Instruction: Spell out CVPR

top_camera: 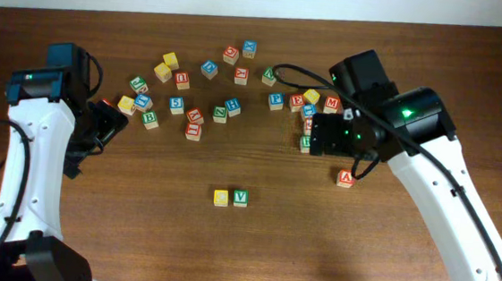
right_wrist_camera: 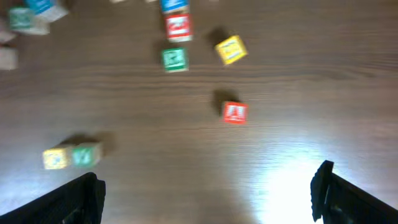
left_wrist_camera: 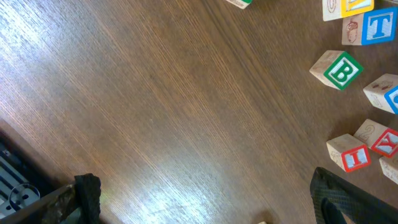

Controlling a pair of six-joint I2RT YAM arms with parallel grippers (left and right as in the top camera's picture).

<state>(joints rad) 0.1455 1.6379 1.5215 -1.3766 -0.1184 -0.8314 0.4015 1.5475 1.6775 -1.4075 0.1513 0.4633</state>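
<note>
Brown wooden surface (top_camera: 154, 227) from overhead: yellow block (top_camera: 220, 197) and green V block (top_camera: 240, 197) sit side by side front-middle, loose letter blocks (top_camera: 207, 68) are scattered behind them, red A block (top_camera: 345, 178) sits alone near the right gripper (top_camera: 312, 135), and the left gripper (top_camera: 113, 122) is beside the scatter's left end. Left wrist: jaws spread wide over bare wood, nothing held, green B block (left_wrist_camera: 341, 70) off to the right. Right wrist, blurred: jaws wide apart and empty, yellow-and-green pair lower left, red A near centre.
</note>
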